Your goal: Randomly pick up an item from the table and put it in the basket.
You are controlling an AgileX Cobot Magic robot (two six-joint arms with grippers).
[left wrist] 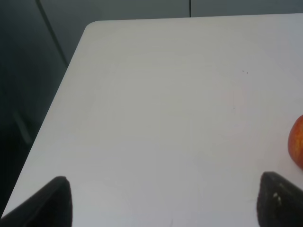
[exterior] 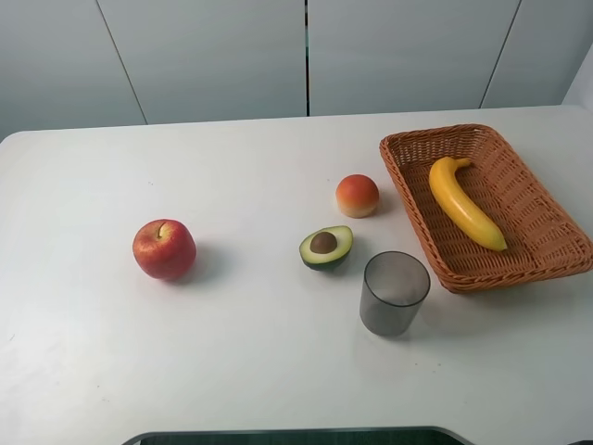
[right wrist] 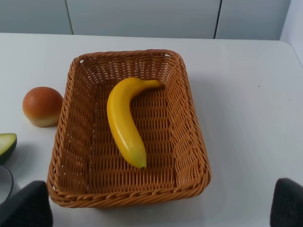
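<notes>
The yellow banana (exterior: 465, 204) lies inside the woven wicker basket (exterior: 556, 243) at the right of the white table (exterior: 259, 352). In the right wrist view the banana (right wrist: 124, 122) rests lengthwise on the basket's floor, inside its rim (right wrist: 194, 142). My right gripper (right wrist: 158, 210) is open and empty, back from the basket's near rim. My left gripper (left wrist: 165, 208) is open and empty over bare table near the far left corner. Neither gripper shows in the exterior high view.
A red apple (exterior: 164, 248) sits at the left; its edge shows in the left wrist view (left wrist: 297, 147). A halved avocado (exterior: 326, 247), a small orange-red round fruit (exterior: 357, 196) and a grey translucent cup (exterior: 395, 292) stand left of the basket.
</notes>
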